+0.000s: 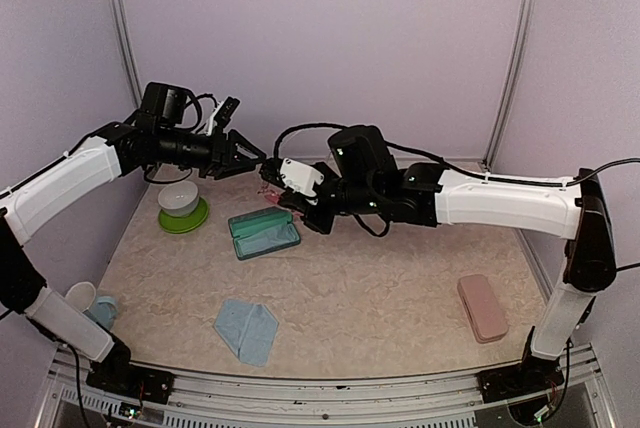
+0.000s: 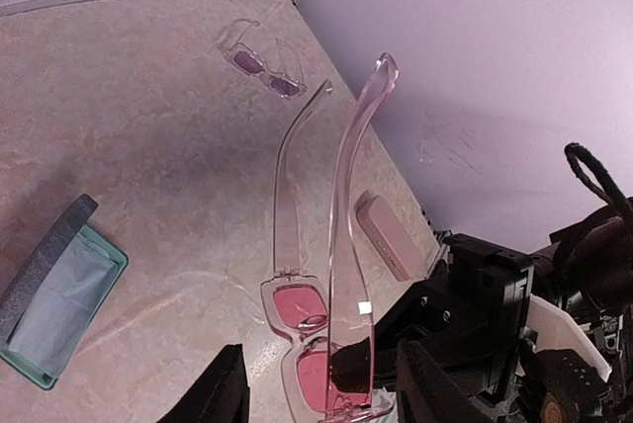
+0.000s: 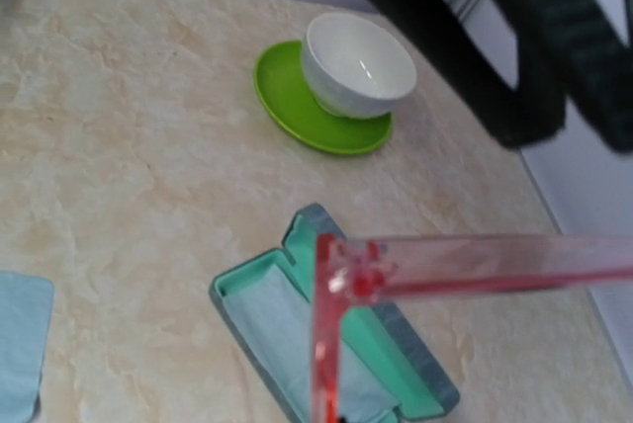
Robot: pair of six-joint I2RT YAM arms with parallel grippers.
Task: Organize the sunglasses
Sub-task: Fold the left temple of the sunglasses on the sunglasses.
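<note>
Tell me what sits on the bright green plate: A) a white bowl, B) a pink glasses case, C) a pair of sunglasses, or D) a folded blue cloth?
A: the white bowl stands on the green plate, as both the right wrist view and the overhead view show.

pink-red sunglasses (image 2: 297,306): front cut by bottom edge on left wrist; blurred on right wrist.
left gripper (image 1: 252,156): contact with frame unclear.
open case (image 3: 388,356): near end cut off at bottom edge.
</note>
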